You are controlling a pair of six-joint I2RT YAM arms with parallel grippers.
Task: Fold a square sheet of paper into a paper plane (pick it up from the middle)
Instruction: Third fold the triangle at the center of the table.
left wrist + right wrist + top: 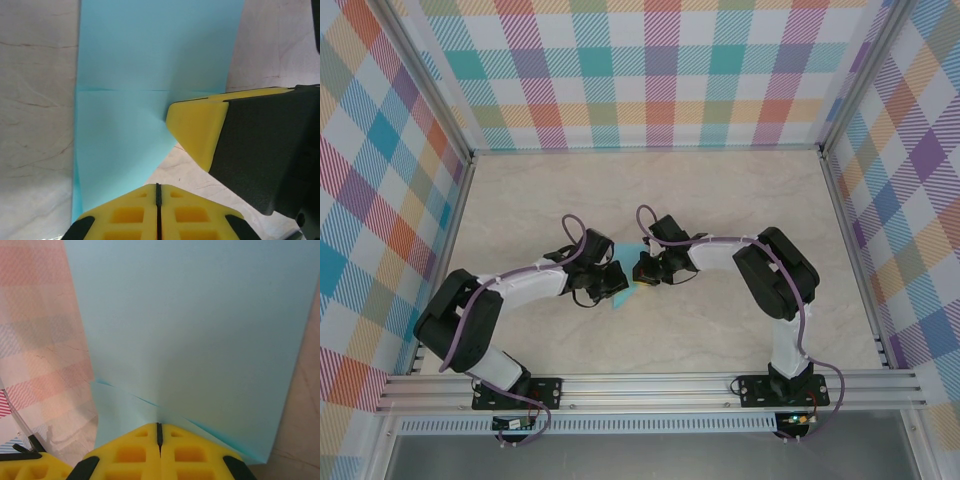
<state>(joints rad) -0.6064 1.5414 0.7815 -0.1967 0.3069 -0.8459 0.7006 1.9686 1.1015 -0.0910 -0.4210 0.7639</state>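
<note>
The square sheet of paper (150, 55) is turquoise, with a straight crease across it, and lies over the marble table between both grippers (620, 298). My right gripper (159, 426) is shut on the sheet's edge, and folds in the paper (190, 330) run into its tip. In the left wrist view one of its yellow fingers (197, 130) touches the sheet at the crease's end. My left gripper (158, 185) is closing, its slot bare, with its tip at the sheet's slanting edge. In the top view the left gripper (618, 282) and the right gripper (638, 270) nearly meet tip to tip. A paper plane is out of view.
The marble table top (740, 200) stretches behind and beside the arms. Checked walls (660, 70) close it in at the back and both sides. An aluminium rail (650, 385) carrying both arm bases runs along the near edge.
</note>
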